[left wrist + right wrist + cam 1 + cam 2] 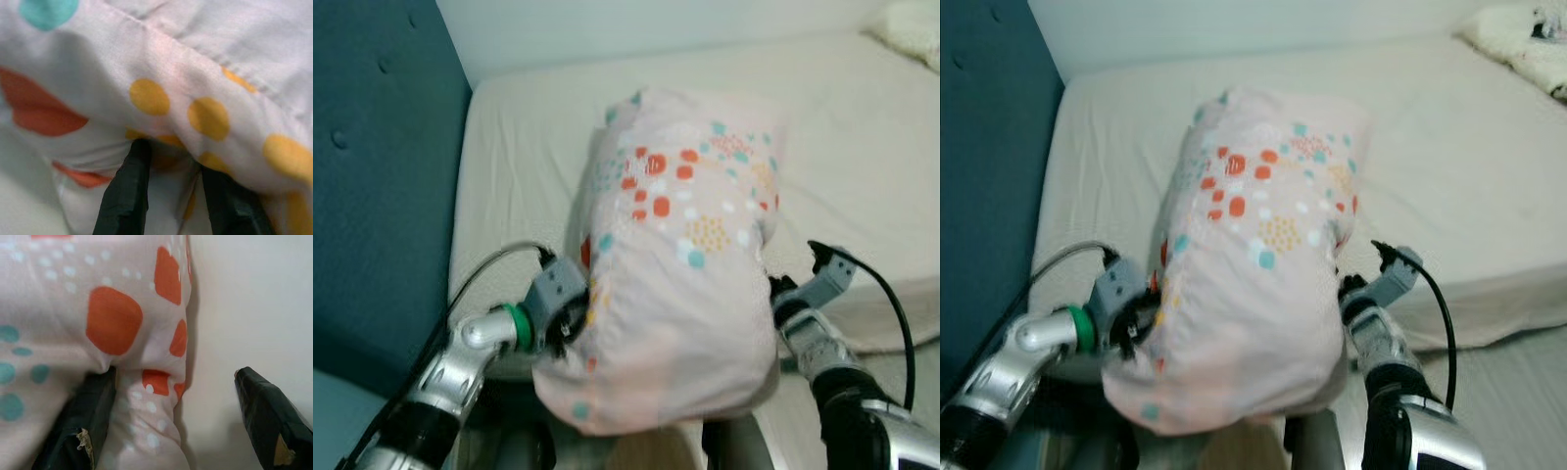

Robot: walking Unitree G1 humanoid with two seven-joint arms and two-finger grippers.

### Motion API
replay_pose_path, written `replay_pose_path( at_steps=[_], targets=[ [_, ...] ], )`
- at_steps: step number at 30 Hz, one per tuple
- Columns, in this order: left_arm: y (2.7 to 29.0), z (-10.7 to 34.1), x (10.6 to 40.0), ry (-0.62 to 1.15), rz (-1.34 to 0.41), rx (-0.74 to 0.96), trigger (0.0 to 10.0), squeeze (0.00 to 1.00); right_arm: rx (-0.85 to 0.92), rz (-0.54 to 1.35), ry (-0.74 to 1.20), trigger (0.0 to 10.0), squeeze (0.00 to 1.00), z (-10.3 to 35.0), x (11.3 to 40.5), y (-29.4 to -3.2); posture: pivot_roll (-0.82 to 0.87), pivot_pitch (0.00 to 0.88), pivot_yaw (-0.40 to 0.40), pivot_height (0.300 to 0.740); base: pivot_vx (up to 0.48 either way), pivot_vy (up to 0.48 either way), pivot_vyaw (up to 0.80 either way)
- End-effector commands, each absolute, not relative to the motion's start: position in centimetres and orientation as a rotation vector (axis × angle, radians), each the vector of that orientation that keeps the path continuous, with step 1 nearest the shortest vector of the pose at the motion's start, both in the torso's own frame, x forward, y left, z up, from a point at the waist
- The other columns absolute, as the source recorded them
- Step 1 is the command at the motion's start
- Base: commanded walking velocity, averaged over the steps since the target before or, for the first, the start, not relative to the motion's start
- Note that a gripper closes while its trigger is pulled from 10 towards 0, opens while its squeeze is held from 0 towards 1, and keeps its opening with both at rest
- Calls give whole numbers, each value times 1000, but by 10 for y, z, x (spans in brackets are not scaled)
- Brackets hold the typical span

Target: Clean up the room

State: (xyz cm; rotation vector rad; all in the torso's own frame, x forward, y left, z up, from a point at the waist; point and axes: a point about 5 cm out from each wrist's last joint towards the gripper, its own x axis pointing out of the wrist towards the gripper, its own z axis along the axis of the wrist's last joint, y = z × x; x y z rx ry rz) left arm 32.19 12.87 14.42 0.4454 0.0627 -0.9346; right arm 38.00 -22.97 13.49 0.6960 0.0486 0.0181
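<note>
The pillow (671,264) hangs over the bed (862,166) edge, held between both arms. The left gripper (171,191) pinches its fabric; the right gripper (171,421) is wide open, one finger pressing its side. Keep squeezing evenly and lower flat onto the bed.

Left arm (460,357): silver metal tube, black segment nearer body, green ring (517,326) at wrist, grey block housing beyond it. Thin black cable (489,262) loops from wrist back along arm. Left gripper (173,193): two long black fingers (126,191), matte, tapered.

Right arm (832,362): silver ribbed wrist section, black and silver forearm, grey bracket at far end. Black cable (891,299) arcs from bracket. Right gripper (173,423): broad black fingers (266,418), pads scuffed with pale worn patches.
</note>
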Motion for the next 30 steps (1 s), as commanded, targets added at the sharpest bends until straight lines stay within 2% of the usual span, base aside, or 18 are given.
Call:
replay_pose_path(
  at_steps=[1, 3, 7, 13, 16, 17, 20, 21, 22, 24, 28, 30],
  targets=[
    [112, 137, 312, 81, -1010, 433, 10000, 0, 683, 105, 26, 10000, 0, 147, 387, -217, 3, 212, 113, 563, 0, 0, 0],
    [109, 136, 312, 81, -997, 427, 10000, 0, 676, 130, 12, 10000, 0, 153, 390, -215, 3, 212, 113, 563, 0, 0, 0],
    [97, 139, 322, 53, -852, 396, 10000, 0, 610, 346, -104, 10000, 0, 202, 406, -187, -4, 208, 113, 563, 0, 0, 0],
    [100, 148, 337, 33, -682, 385, 10000, 0, 580, 407, -138, 10000, 0, 221, 411, -175, 2, 206, 108, 563, 0, 0, 0],
    [103, 166, 350, 9, -538, 328, 10000, 0, 544, 474, -173, 10000, 0, 238, 414, -162, -10, 202, 113, 563, 0, 0, 0],
    [110, 177, 356, -37, -435, 318, 10000, 0, 537, 488, -174, 10000, 0, 242, 415, -157, -10, 200, 112, 563, 0, 0, 0],
    [116, 185, 360, -68, -361, 312, 10000, 0, 532, 497, -173, 10000, 0, 244, 416, -154, -10, 200, 112, 563, 0, 0, 0],
    [135, 204, 367, -151, -188, 344, 10000, 0, 522, 507, -165, 10000, 0, 245, 417, -148, 4, 193, 103, 563, 0, 0, 0],
    [135, 204, 367, -151, -188, 344, 10000, 0, 522, 507, -165, 10000, 0, 245, 417, -148, 4, 193, 103, 563, 0, 0, 0],
    [166, 234, 369, -273, -12, 406, 10000, 0, 527, 508, -165, 10000, 0, 243, 416, -145, 15, 190, 99, 563, 0, 0, 0],
    [179, 246, 364, -312, -9, 446, 10000, 0, 562, 493, -197, 10000, 0, 238, 414, -151, 17, 188, 97, 563, 0, 0, 0],
    [180, 236, 358, -270, -78, 486, 10000, 0, 572, 464, -239, 10000, 0, 233, 411, -164, 8, 187, 102, 563, 0, 0, 0]
  ],
)
